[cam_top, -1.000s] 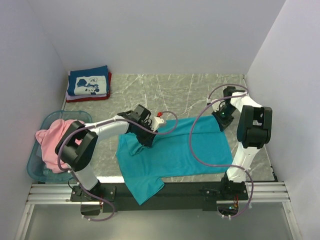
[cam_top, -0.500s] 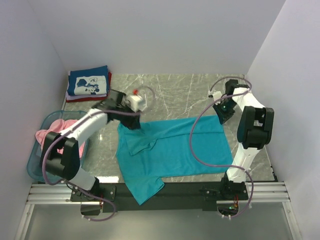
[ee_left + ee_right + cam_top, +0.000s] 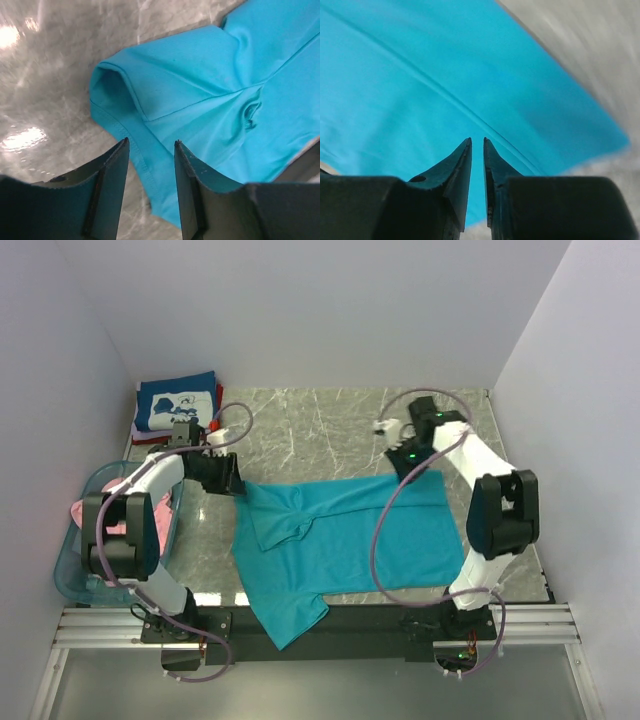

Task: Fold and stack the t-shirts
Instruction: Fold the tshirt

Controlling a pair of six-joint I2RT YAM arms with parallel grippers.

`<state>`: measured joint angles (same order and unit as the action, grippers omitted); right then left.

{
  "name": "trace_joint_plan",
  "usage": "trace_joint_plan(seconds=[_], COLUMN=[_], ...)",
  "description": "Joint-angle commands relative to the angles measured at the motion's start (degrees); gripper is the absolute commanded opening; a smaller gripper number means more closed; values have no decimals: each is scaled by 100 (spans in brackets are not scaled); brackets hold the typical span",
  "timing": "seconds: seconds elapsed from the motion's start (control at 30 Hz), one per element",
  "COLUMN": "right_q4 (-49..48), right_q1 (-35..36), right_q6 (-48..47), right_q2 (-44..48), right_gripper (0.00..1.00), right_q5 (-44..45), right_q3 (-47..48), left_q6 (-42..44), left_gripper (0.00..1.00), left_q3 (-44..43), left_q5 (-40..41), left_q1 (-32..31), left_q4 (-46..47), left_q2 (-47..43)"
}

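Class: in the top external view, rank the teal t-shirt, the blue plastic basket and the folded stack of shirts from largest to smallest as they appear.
1. The teal t-shirt, spread flat, looks largest by far.
2. The blue plastic basket, partly hidden by the left arm.
3. The folded stack of shirts, smallest; it lies farther from the camera, so its true size may be closer to the basket's.

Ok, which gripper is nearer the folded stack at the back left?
Left. The left gripper sits just in front of the folded stack, at the teal t-shirt's sleeve. The right gripper is across the table, over the shirt's far edge.
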<state>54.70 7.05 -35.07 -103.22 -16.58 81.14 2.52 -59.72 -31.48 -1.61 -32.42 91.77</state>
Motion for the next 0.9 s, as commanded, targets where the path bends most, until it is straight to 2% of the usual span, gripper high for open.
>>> trace_joint_plan(seconds=[0.0, 0.03, 0.1, 0.13, 0.17, 0.27, 0.47, 0.57, 0.67, 0.83, 0.87], right_q4=[-669, -1001, -1293, -1573, -1681, -1805, -1682, -1612, -1690, -1830, -1883], right_q1=[901, 1460, 1956, 2532, 2782, 3845, 5225, 5604, 5737, 5790, 5790], right_q6=[395, 552, 755, 799, 861, 1063, 1520, 1775, 1986, 2259, 2311], right_q2=[723, 881, 1031, 1041, 1032, 655, -549, -1059, -1393, -1754, -1772], right_gripper=[23, 23, 24, 25, 27, 29, 32, 35, 38, 40, 40], right_q5=[-408, -338, -84, 39, 162, 681, 1104, 1157, 1122, 1227, 1279], right_q3=[-265, -318, -397, -406, -337, 144, 1296, 1710, 1844, 1844, 1791], left_q6=[-533, -577, -718, -753, -832, -903, -912, -859, -867, -903, -990], left_gripper=[46, 46, 45, 45, 45, 45, 48, 46, 47, 53, 57], left_q3=[-145, -197, -241, -268, -268, -242, -162, -145, -13, 57, 66], left_q5=[-524, -586, -805, -876, -947, -991, -790, -736, -1112, -1728, -1808], left_q1=[143, 134, 291, 319, 336, 363, 389, 398, 485, 653, 679], left_q4=[43, 61, 70, 96, 122, 219, 245, 106, 157, 350, 412], left_q2=[436, 534, 771, 825, 860, 904, 799, 817, 747, 737, 729])
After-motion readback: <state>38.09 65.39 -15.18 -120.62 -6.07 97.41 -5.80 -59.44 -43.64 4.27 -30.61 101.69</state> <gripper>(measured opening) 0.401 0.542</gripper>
